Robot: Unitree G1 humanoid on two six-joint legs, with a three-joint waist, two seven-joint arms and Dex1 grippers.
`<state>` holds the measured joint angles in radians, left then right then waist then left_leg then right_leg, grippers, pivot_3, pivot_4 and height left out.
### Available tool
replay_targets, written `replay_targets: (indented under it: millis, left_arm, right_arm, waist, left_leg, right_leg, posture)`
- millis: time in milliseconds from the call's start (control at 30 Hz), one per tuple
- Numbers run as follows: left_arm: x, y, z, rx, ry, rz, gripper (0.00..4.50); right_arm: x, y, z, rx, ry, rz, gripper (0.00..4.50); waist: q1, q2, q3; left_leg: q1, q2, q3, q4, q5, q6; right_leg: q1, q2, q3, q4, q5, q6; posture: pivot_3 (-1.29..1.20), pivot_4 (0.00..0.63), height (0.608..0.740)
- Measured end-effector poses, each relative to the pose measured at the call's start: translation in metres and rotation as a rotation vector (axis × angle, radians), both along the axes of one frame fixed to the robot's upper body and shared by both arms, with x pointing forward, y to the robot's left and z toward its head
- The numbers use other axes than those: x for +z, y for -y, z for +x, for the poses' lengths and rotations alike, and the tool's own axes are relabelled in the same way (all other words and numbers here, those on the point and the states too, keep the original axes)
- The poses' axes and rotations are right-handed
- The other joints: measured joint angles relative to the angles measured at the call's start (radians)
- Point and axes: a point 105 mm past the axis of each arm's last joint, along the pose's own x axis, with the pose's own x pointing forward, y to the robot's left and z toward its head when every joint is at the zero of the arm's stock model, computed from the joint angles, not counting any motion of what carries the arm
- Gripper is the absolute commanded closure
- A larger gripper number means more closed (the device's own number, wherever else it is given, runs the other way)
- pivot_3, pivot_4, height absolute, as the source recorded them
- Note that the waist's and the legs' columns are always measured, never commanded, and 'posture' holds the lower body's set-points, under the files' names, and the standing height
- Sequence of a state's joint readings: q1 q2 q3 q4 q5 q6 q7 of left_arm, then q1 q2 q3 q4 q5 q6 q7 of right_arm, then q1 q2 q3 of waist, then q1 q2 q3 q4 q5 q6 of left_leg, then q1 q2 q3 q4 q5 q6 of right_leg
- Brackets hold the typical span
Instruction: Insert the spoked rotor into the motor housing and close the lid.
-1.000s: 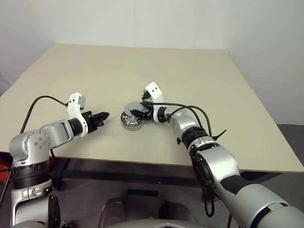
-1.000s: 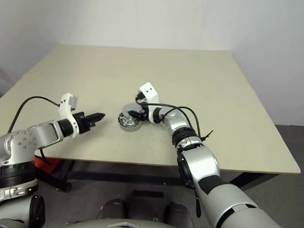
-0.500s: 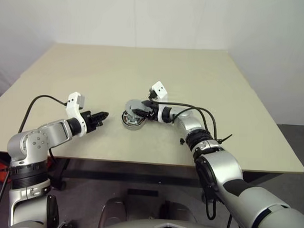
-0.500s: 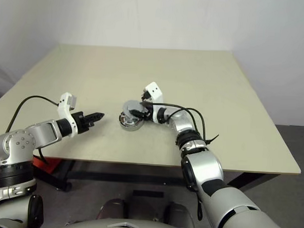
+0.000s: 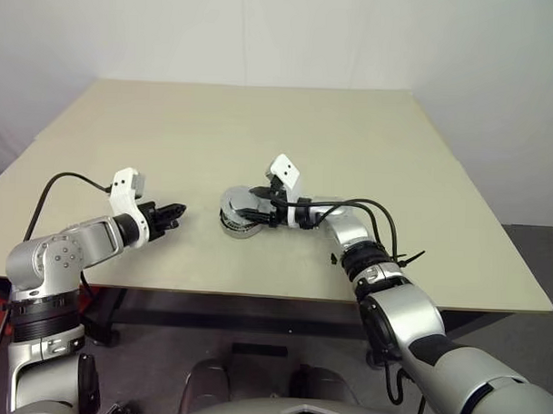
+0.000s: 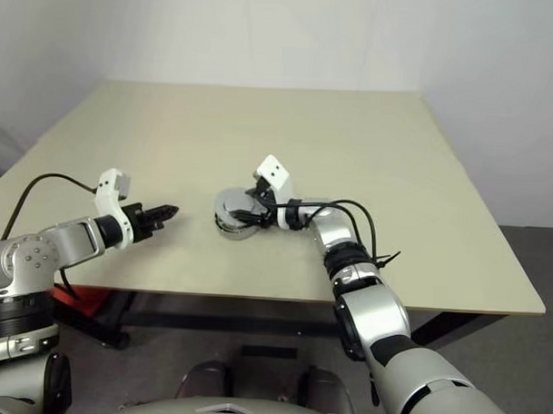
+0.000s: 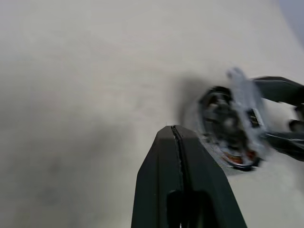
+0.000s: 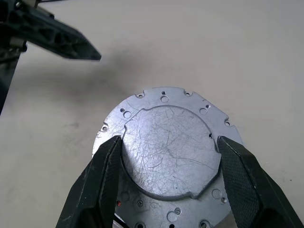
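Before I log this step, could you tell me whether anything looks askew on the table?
Yes: the dull grey notched metal lid, held in the right gripper, sits tilted over the dark round copper-wound motor housing rather than flush.

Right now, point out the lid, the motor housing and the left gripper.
lid (image 8: 167, 151): right wrist view, its raised scratched centre.
motor housing (image 5: 232, 225): left eye view, its dark side wall.
left gripper (image 7: 175, 135): left wrist view, its closed fingertips.

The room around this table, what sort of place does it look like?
Probably a robotics lab or test room. A bare beige table stands against plain white walls, with grey floor beside it. On the table sits a motor housing, with the lid between the right gripper's fingers.
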<state>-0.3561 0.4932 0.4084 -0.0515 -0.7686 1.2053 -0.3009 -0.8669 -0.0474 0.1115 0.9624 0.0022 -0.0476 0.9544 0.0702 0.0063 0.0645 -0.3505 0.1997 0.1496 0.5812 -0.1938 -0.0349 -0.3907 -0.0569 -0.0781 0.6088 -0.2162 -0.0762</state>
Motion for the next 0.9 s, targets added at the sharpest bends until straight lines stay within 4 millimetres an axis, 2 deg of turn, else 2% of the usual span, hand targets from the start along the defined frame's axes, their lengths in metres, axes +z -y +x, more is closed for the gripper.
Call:
replay_targets:
  millis: [300,667,900]
  left_arm:
    - [-0.001,-0.003,0.001,0.017,-0.006,0.001,4.50]
    - [-0.001,-0.002,0.000,0.016,-0.007,0.000,4.50]
    - [-0.001,-0.002,0.001,0.015,-0.006,-0.002,4.50]
  right_arm:
    - [-0.001,-0.001,0.002,-0.017,0.015,-0.012,1.42]
    - [-0.005,-0.002,-0.011,0.103,-0.004,-0.052,1.42]
    - [-0.006,-0.001,-0.006,0.053,0.002,-0.061,1.42]
  waist:
    - [0.000,0.000,0.000]
    - [0.001,0.000,0.000]
    - [0.001,0.000,0.000]
  left_leg:
    - [0.000,0.000,0.000,0.000,0.000,0.000]
    - [0.000,0.000,0.000,0.000,0.000,0.001]
    - [0.000,0.000,0.000,0.000,0.000,0.001]
  right_leg:
    - [0.000,0.000,0.000,0.000,0.000,0.000]
    - [0.000,0.000,0.000,0.000,0.000,0.000]
    - [0.000,0.000,0.000,0.000,0.000,0.000]
  posture:
    - [0.00,0.000,0.740]
    - [0.00,0.000,0.740]
    - [0.00,0.000,0.740]
